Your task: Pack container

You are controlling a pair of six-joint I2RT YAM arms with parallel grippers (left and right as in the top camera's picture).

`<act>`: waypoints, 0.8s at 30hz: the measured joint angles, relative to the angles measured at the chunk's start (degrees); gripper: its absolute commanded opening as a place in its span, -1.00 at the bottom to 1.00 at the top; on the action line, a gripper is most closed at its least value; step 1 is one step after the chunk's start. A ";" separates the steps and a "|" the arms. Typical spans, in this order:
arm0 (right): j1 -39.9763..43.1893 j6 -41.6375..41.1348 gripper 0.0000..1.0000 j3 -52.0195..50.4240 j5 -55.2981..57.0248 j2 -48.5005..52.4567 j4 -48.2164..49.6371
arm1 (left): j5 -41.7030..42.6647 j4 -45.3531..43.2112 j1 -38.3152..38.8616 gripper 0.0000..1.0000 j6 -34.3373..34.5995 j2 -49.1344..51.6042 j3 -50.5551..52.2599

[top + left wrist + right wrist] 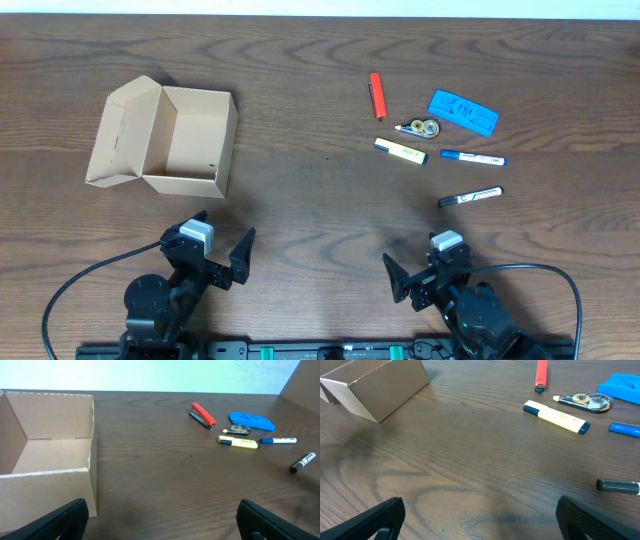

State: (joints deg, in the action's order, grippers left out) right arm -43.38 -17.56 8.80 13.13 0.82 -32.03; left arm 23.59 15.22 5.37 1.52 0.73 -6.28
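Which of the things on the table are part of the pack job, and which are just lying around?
Job:
- container
- likely contents: red stapler, blue case, correction tape, yellow highlighter, blue marker, black marker

Just there:
- the arms' black cables

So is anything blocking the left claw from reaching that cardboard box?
Nothing visible. Only bare table lies between the left gripper and the open container.
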 measured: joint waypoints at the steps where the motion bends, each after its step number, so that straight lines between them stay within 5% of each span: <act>1: 0.00 0.00 0.99 0.00 0.00 0.00 0.00 | 0.00 0.00 0.00 0.91 0.00 0.00 0.00; 24: 0.00 0.00 0.98 0.00 0.02 0.00 0.00 | -1.53 -0.22 0.00 0.91 0.07 0.00 0.07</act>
State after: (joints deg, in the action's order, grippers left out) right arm -43.38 -17.56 8.80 13.15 0.82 -32.03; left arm 22.06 15.00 5.37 1.58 0.73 -6.22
